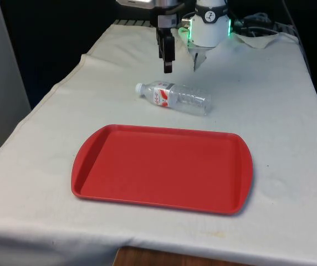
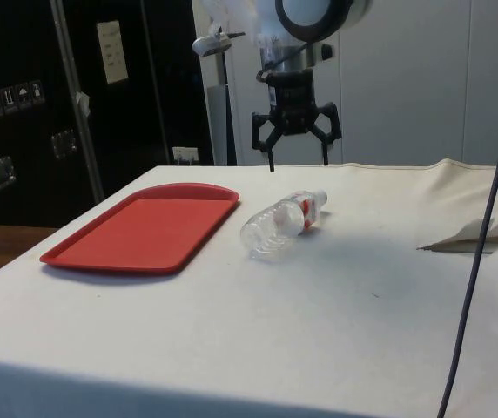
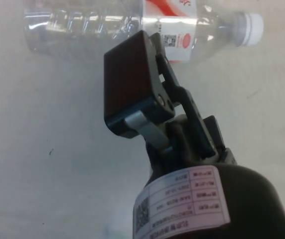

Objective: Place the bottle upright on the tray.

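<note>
The clear plastic bottle [image 1: 174,97] is seen lying on its side on the white-clothed tabletop [image 1: 269,111], just beyond the red tray's [image 1: 158,166] far edge and apart from it. The claw [image 2: 297,162] is held spread open above the bottle, with nothing gripped.
</note>
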